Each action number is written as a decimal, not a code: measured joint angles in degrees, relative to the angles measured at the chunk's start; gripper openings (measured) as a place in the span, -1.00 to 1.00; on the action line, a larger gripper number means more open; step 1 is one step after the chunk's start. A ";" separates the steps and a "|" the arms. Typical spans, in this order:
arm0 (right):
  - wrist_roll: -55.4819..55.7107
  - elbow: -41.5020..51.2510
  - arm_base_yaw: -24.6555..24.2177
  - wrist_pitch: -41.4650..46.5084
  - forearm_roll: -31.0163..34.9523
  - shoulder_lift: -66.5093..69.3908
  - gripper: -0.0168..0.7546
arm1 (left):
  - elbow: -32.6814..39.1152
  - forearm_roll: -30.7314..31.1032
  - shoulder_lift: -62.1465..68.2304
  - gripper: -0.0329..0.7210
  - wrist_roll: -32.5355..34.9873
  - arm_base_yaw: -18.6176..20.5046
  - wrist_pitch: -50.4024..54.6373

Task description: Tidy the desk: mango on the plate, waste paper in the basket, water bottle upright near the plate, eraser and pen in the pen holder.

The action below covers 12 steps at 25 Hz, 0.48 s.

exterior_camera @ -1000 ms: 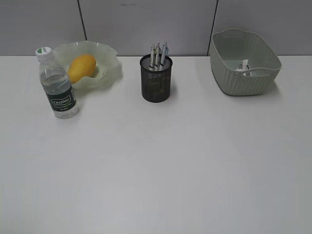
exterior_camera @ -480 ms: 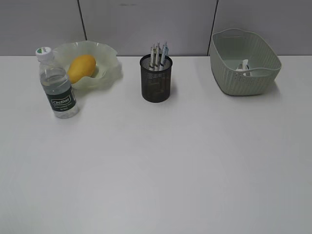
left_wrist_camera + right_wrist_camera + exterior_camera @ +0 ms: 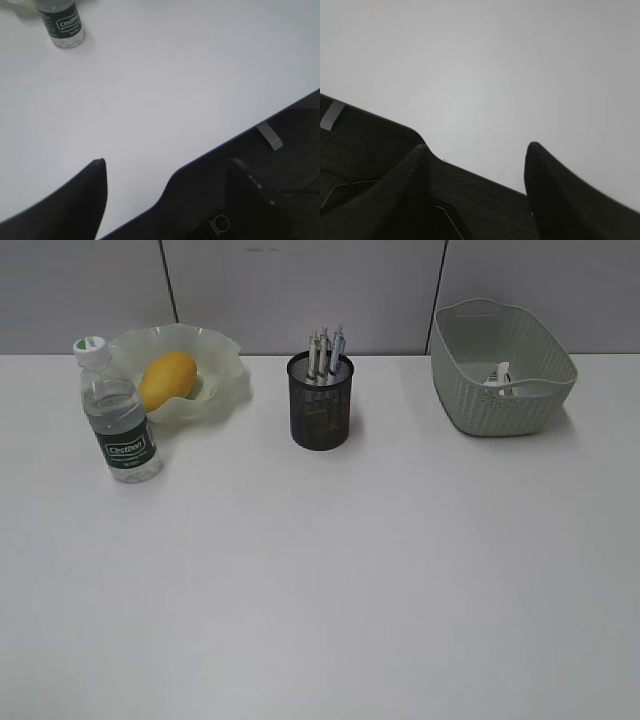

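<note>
A yellow mango [image 3: 166, 379] lies on the pale green wavy plate [image 3: 225, 390] at the back left. A clear water bottle [image 3: 117, 420] with a dark label stands upright just in front of the plate; its base shows in the left wrist view [image 3: 61, 25]. A black mesh pen holder [image 3: 320, 405] holds several pens [image 3: 325, 352]. White paper [image 3: 498, 375] lies in the pale green basket [image 3: 500, 405] at the back right. No eraser shows. My left gripper [image 3: 167, 167] and right gripper [image 3: 477, 150] are open and empty over the table's front edge, out of the exterior view.
The white table's [image 3: 330, 570] front edge crosses both wrist views, with dark floor below [image 3: 280, 170]. A grey panel wall [image 3: 300, 290] stands behind the table.
</note>
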 joint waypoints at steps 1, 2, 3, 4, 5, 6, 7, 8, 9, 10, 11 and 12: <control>-0.30 0.00 0.00 0.00 0.32 0.00 0.27 | 0.00 0.00 0.00 0.57 0.00 0.00 0.00; -0.60 0.00 0.00 0.00 0.52 0.00 0.27 | 0.00 0.00 0.00 0.57 0.00 0.00 0.00; -0.76 0.00 0.00 0.00 0.57 0.00 0.27 | 0.00 0.00 0.00 0.57 0.00 0.00 0.00; -0.89 0.00 0.00 0.00 0.64 0.00 0.27 | 0.00 0.00 0.00 0.57 0.00 0.00 0.00; -0.92 0.00 0.00 0.00 0.69 0.00 0.27 | 0.00 0.00 0.00 0.57 0.00 0.00 0.00; -0.93 0.00 0.00 -0.05 0.70 0.00 0.27 | 0.00 0.00 0.00 0.57 0.00 0.00 0.00; -0.98 0.00 0.00 -0.05 0.70 0.00 0.27 | 0.00 0.00 0.00 0.57 0.00 0.00 0.00; -0.98 0.00 0.00 -0.05 0.70 0.00 0.27 | 0.00 0.00 0.00 0.57 0.00 0.00 0.00; -0.98 0.00 0.00 -0.05 0.75 0.00 0.27 | 0.00 0.00 0.00 0.57 0.00 0.00 0.00; -0.98 0.00 0.00 -0.05 0.75 0.00 0.26 | 0.00 0.00 0.00 0.57 0.00 0.00 0.00; -0.98 0.00 0.00 -0.05 0.75 0.00 0.26 | 0.00 0.00 0.00 0.57 0.00 0.00 0.00; -0.98 0.00 0.00 0.00 0.75 0.00 0.26 | 0.00 0.00 0.00 0.57 0.00 0.00 0.00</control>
